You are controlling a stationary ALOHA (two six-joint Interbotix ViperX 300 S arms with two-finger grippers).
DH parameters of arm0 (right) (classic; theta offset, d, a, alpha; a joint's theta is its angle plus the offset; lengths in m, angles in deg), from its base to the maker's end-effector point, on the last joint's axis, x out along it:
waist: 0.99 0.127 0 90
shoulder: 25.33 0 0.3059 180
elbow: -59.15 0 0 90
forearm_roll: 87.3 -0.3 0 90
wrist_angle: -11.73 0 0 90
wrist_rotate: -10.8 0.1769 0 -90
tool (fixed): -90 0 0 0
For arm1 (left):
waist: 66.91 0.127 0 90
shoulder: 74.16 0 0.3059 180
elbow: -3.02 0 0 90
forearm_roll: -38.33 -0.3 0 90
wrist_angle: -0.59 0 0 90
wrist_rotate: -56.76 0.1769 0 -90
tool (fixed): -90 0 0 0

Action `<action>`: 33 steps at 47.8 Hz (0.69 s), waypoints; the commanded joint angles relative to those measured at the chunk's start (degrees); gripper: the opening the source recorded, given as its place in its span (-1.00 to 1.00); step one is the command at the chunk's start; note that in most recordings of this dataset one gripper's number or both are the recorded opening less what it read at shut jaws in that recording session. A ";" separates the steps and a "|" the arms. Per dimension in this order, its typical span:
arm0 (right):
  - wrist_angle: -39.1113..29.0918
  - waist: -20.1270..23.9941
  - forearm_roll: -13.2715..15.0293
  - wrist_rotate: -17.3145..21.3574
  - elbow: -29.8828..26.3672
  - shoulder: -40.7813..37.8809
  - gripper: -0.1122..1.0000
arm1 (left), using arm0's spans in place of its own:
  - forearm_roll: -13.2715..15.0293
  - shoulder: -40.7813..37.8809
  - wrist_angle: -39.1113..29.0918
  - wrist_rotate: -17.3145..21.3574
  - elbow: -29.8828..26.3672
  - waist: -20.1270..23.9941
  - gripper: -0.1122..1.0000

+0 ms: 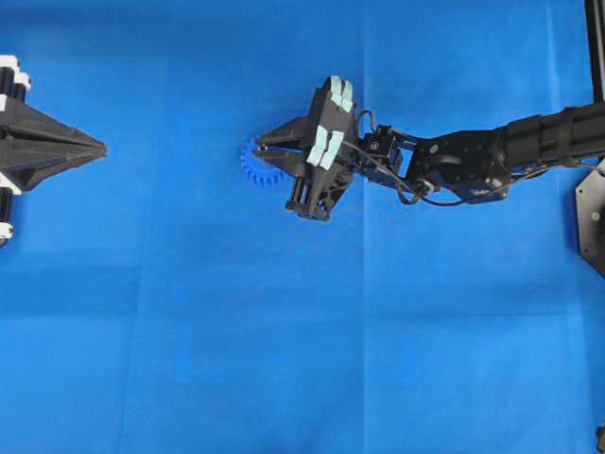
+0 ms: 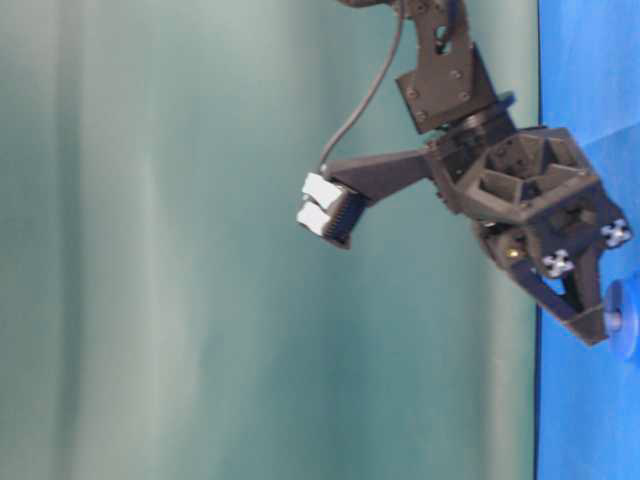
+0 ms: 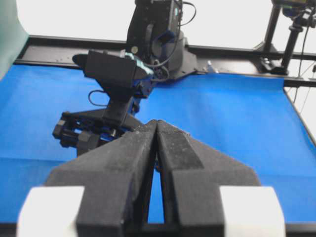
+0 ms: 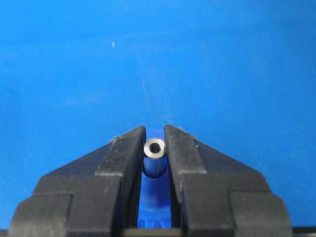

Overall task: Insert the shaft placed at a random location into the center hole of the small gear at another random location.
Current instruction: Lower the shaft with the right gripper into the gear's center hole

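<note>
Shaft (image 4: pixel 154 148) pinched between the right gripper (image 4: pixel 154 150) fingertips, jaws drawn narrow around it, hollow silvery end facing the wrist camera. Directly beneath, in the slot between the fingers (image 4: pixel 123 158), a strip of bright blue plastic: most likely the small gear (image 1: pixel 257 166). Center hole not visible in any view; hidden under the fingers from overhead, out of sight from the wrist.

From overhead, gripper tips over the gear's upper part, only the left and lower arcs of teeth showing past the black fingers. From table level, fingertip close to the pale blue disc (image 2: pixel 622 318) on the blue mat (image 1: pixel 189 312); touching or just above, cannot tell.

Further out, left gripper (image 1: pixel 95 148) parked at the left edge of the mat, well apart from the gear, jaws pressed together on nothing in its own wrist view (image 3: pixel 157 126).

For the step in hand, judged as final alignment and descent:
- Keep the grip firm; any loosening likely to tilt so short a pin.
- Hold the shaft square to the gear face before lowering.
- Centre over the hub using the wrist view, blue showing evenly on both sides.
- Lower slowly; stop and re-centre if the gear slides on the mat.
- Release only once seated.
</note>
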 commanded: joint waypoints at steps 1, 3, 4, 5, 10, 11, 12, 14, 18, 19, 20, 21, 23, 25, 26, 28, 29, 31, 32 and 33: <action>0.53 0.00 -0.09 -0.09 -1.23 0.53 -0.76 | -0.09 -0.18 0.35 -0.09 -0.53 0.00 -0.80; 0.44 0.00 -0.09 -0.09 -1.23 0.35 -0.76 | -0.09 -0.18 0.44 -0.09 -0.53 0.00 -0.80; 0.44 0.00 -0.09 -0.09 -1.32 0.35 -0.76 | -0.09 -0.18 0.35 -0.09 -0.53 0.00 -0.80; 0.44 0.00 -0.09 -0.09 -1.23 0.35 -0.76 | -0.09 -0.18 0.44 -0.09 -0.53 0.00 -0.80; 0.35 0.00 -0.09 -0.09 -1.23 0.35 -0.76 | -0.09 -0.18 0.35 -0.09 -0.53 0.00 -0.80; 0.26 0.00 -0.09 -0.09 -1.14 0.35 -0.76 | -0.09 -0.18 0.44 -0.09 -0.53 0.00 -0.80; 0.18 0.00 -0.09 -0.09 -1.23 0.35 -0.76 | -0.09 -0.18 0.35 -0.09 -0.53 0.00 -0.80; 0.09 0.00 -0.09 -0.09 -1.23 0.26 -0.76 | -0.09 -0.26 0.44 -0.09 -0.53 0.00 -0.80; -0.09 0.00 -0.09 -0.09 -1.14 0.35 -0.76 | -0.09 -0.18 0.44 -0.09 -0.62 0.00 -0.80; -0.09 -0.09 -0.09 -0.09 -1.14 0.35 -0.76 | -0.09 -0.18 0.35 -0.09 -0.53 0.00 -0.80; -0.09 0.00 -0.09 -0.09 -1.14 0.26 -0.76 | -0.09 -0.26 0.44 -0.09 -0.53 0.00 -0.80; -0.09 0.00 -0.09 -0.09 -1.14 0.35 -0.76 | -0.09 -0.26 0.35 -0.09 -0.53 0.00 -0.80; -0.09 0.00 -0.09 -0.09 -1.05 0.35 -0.76 | -0.09 -0.26 0.44 -0.09 -0.53 0.00 -0.80; -0.09 0.00 -0.09 -0.09 -0.97 0.44 -0.75 | -0.09 -0.18 0.35 -0.09 -0.53 0.09 -0.80; -0.18 0.00 -0.09 -0.09 -0.97 0.35 -0.75 | -0.09 -0.18 0.35 -0.09 -0.53 0.00 -0.80; -0.18 0.00 -0.09 -0.09 -0.88 0.44 -0.75 | -0.09 -0.26 0.35 -0.09 -0.53 0.09 -0.80; -0.18 0.00 -0.09 -0.09 -0.88 0.44 -0.74 | -0.09 -0.18 0.35 -0.09 -0.53 0.00 -0.80; -0.09 0.00 -0.09 -0.09 -0.88 0.44 -0.69 | -0.09 -0.18 0.26 -0.09 -0.53 0.09 -0.80; -0.09 0.00 -0.09 -0.09 -0.88 0.44 -0.65 | -0.09 -0.18 0.35 -0.09 -0.53 0.00 -0.80; -0.18 0.00 -0.09 -0.09 -0.88 0.44 -0.60 | -0.09 -0.18 0.35 -0.09 -0.53 0.09 -0.80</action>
